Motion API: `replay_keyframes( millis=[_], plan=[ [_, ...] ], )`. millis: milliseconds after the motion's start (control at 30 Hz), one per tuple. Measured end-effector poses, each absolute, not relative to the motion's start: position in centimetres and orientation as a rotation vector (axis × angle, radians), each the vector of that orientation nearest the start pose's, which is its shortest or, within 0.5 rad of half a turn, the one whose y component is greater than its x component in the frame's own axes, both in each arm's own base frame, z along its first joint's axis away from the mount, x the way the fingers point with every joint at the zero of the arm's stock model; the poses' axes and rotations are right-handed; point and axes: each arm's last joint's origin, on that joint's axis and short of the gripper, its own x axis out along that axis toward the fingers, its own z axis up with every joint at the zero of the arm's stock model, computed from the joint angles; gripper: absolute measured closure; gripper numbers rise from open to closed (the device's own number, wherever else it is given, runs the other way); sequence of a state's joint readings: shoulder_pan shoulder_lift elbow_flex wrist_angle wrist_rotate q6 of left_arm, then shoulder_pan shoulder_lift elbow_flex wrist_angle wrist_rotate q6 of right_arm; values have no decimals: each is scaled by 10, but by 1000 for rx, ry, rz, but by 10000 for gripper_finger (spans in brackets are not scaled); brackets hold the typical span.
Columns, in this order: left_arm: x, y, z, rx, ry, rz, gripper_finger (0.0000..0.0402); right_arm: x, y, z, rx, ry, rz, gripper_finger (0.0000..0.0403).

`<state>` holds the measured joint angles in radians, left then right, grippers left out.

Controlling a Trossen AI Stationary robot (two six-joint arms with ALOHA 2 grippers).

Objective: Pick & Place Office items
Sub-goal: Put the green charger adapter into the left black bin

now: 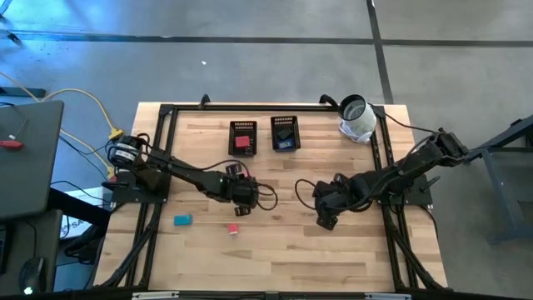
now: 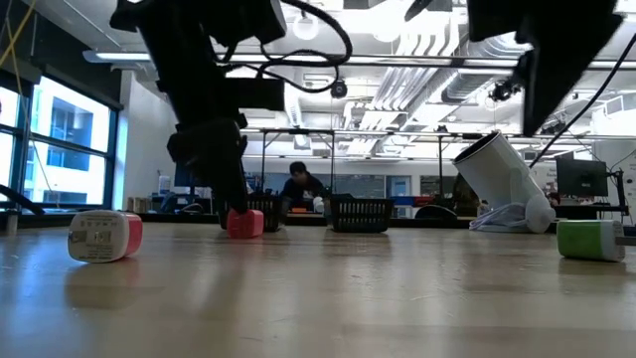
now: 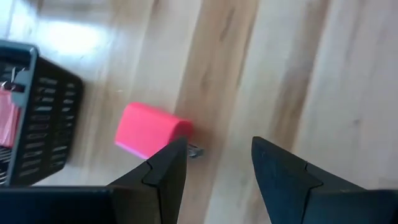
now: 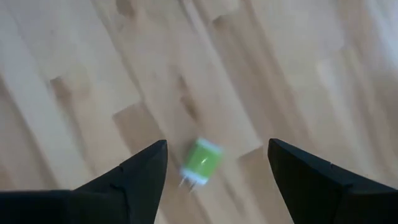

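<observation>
Office items lie scattered over the wooden desk (image 1: 275, 250). We see the left claw (image 3: 214, 165) hanging low near the middle of the desk, its fingers spread and holding nothing; a red piece (image 3: 152, 129) with a small metal prong lies on the wood just beyond one fingertip, beside the mesh tray (image 3: 43, 121) that shows in the left wrist view. The right claw (image 4: 217, 165) hovers over the desk to the right of centre, fingers spread wide and empty, with a green and white piece (image 4: 202, 160) lying on the boards between them and below. From above we find a teal piece (image 1: 182, 220) and a pink and white piece (image 1: 234, 227) well apart from both arms, nearer the front left. Two black trays sit at the back: the left tray (image 1: 242, 127) holds something red, the right tray (image 1: 285, 123) something blue. A white cylinder (image 1: 357, 118) rests tilted at the back right corner.
</observation>
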<state>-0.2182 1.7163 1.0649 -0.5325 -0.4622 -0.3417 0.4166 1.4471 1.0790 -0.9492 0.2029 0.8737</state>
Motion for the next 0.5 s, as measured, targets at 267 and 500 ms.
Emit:
replay_keyframes(
  millis=[267, 500],
  plan=[
    [323, -73, 180, 95, 989, 346, 231, 233, 118, 240, 518, 1259, -379, 137],
    [327, -84, 183, 100, 928, 297, 231, 234, 120, 240, 582, 1247, -401, 137]
  ],
)
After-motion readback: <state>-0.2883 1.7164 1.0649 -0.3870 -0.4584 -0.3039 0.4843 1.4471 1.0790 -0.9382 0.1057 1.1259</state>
